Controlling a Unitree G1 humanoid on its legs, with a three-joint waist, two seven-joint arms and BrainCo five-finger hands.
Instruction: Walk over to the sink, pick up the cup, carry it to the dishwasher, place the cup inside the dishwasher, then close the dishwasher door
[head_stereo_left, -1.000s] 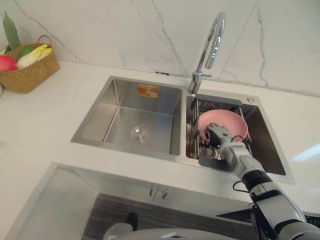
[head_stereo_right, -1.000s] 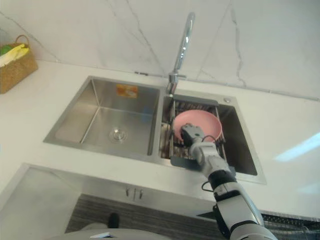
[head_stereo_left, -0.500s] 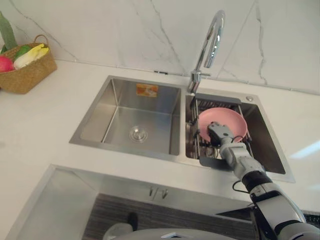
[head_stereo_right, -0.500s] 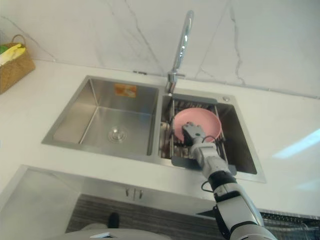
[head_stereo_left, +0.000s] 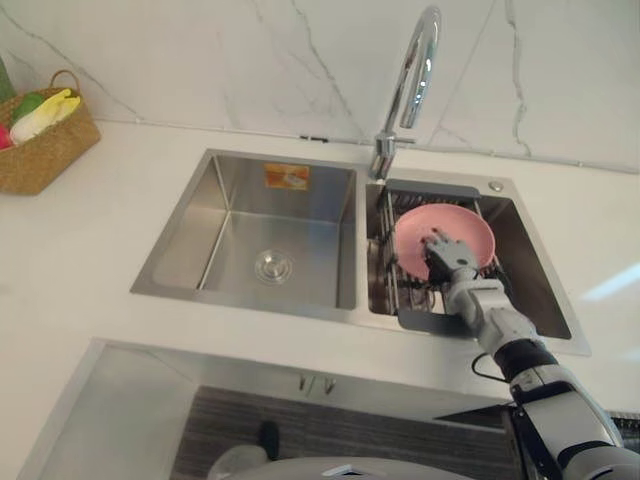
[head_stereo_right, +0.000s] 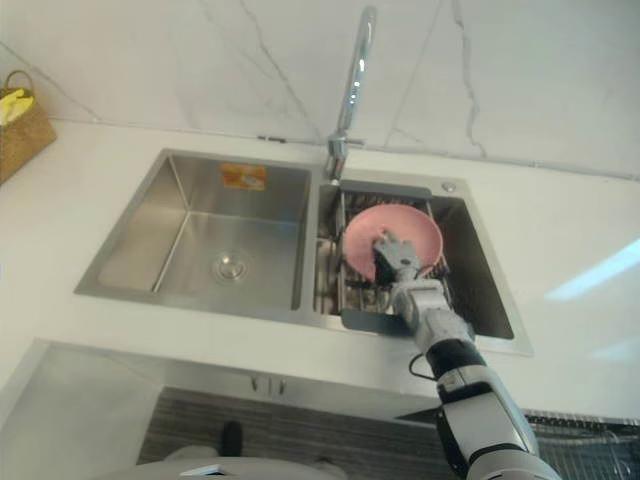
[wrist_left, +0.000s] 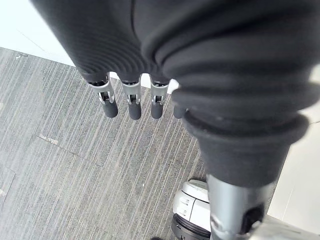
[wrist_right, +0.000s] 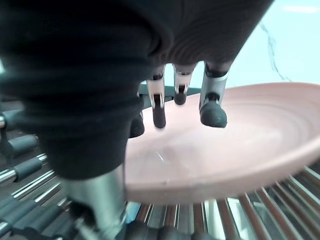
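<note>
We are looking down into the sink (head_stereo_left: 190, 225), where the task's thing is resting on the wire rack (wrist_right: 260, 212) in the right-hand basin. The task is calling it a cup, but what we are seeing is a shallow pink dish (head_stereo_left: 452, 222). The right robot hand (head_stereo_left: 447, 258) is reaching over it, released, with straight fingers (wrist_right: 214, 112) just above or on the hollow and nothing curling round the rim. The left robot hand (wrist_left: 134, 102) is hanging open over the floor (wrist_left: 75, 175). We are judging the risk to be a slip: fingertips pressing on a smooth face with no hold under the edge could tip the dish on the bars or send it sliding into the basin. The dish is lying nearly flat with its hollow facing up; being round, it is showing no long axis.
</note>
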